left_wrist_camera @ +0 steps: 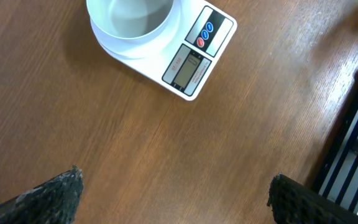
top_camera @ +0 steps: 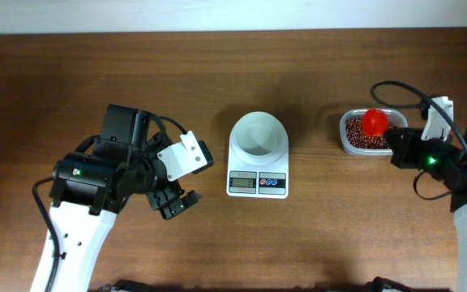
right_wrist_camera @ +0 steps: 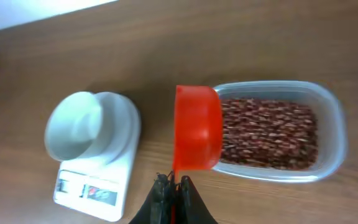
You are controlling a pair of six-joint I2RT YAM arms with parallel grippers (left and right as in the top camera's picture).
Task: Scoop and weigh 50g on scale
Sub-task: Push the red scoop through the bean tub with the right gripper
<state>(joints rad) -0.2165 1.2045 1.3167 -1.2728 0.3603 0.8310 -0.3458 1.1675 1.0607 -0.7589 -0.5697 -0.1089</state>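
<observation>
The white scale [top_camera: 258, 183] stands mid-table with an empty white bowl [top_camera: 259, 135] on it. Dark red-brown beans [top_camera: 357, 135] fill a clear tub [top_camera: 344, 143] to its right. My right gripper [top_camera: 397, 143] is shut on the handle of an orange-red scoop [top_camera: 373, 122], whose cup hangs over the tub's left end. In the right wrist view the scoop [right_wrist_camera: 196, 127] covers part of the beans [right_wrist_camera: 269, 130], and its inside is hidden; the gripper [right_wrist_camera: 174, 183] pinches the thin handle. My left gripper [left_wrist_camera: 176, 185] stands open over bare wood, well short of the scale [left_wrist_camera: 191, 65].
The clear tub's rim [right_wrist_camera: 335, 127] lies near the table's right side. The table's front edge and a dark frame [left_wrist_camera: 353, 155] show at the right of the left wrist view. A pale wall strip [top_camera: 233, 12] runs behind the table.
</observation>
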